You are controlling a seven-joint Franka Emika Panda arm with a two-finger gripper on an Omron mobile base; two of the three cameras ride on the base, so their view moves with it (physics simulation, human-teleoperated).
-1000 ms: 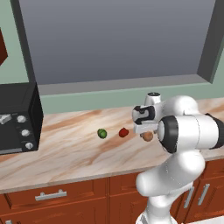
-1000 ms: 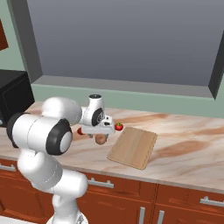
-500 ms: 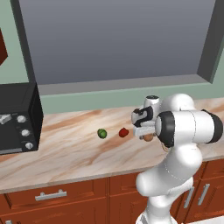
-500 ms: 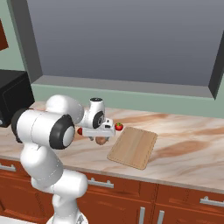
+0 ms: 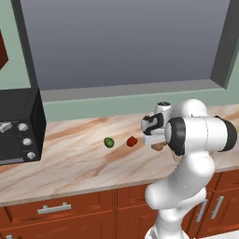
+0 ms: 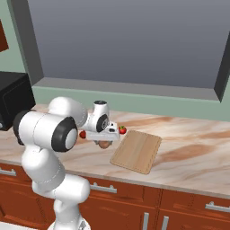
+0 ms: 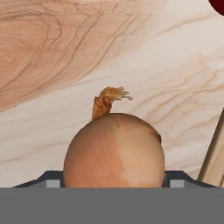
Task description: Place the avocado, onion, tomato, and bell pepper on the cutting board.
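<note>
Hand view: onion (image 7: 113,151) sits between fingers (image 7: 173,180), both tips touching its sides, grasping it just off cutting board (image 6: 136,151) edge on table (image 6: 188,157).

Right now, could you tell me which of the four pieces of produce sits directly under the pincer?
The onion, the tan-skinned one, right between the pincer fingers. The green avocado and the bell pepper lie apart on the counter.
</note>
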